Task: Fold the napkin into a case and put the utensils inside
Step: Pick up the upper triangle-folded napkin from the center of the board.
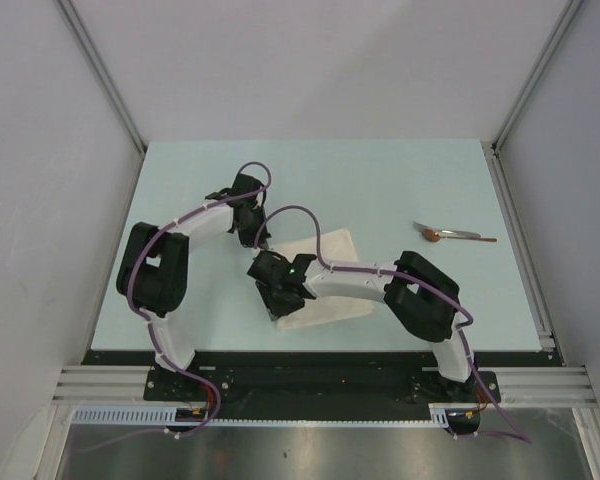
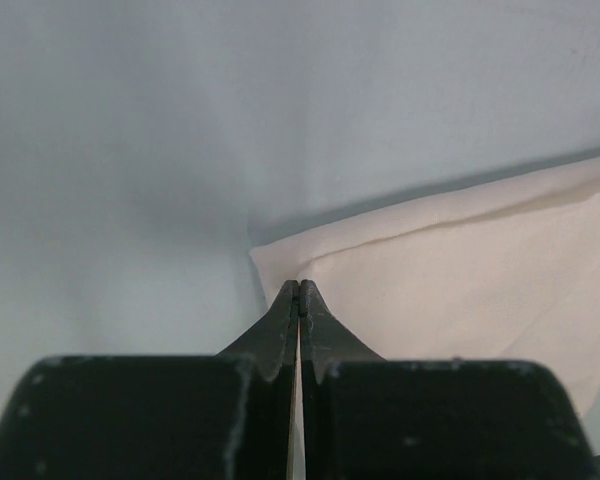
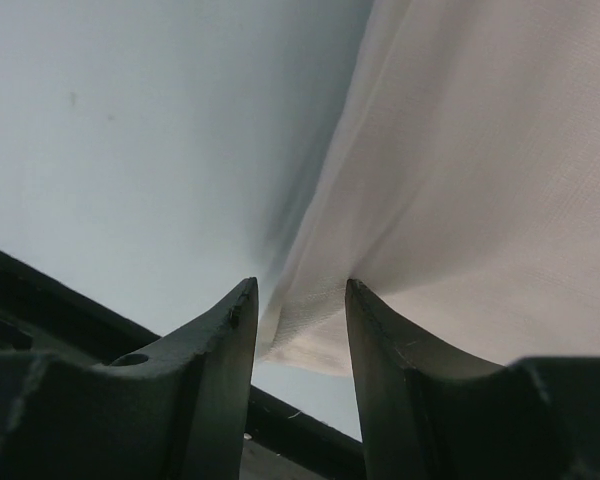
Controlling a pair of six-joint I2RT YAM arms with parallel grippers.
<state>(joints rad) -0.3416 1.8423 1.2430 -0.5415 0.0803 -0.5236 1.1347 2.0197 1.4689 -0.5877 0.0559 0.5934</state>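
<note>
White walls [image 1: 330, 70] box in the pale table [image 1: 410, 180], where the left tool [image 2: 298, 290] is pinched together on the napkin [image 1: 325, 250]'s far-left corner. The right tool [image 3: 300, 300] stands apart astride its near-left corner. Folding looks barely begun; the next move probably needs the right tool clamped and both corners carried across toward the spoon [image 1: 458, 235] lying well right.

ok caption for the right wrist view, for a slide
Right gripper, jaws parted, straddling a corner of the cream napkin on the pale table.

Soft, even light. In both wrist views the black plastic fingers [image 3: 205, 390] at the bottom look blurred, perhaps too close; a dim shadow edges the thin cream napkin [image 2: 460, 290].
</note>
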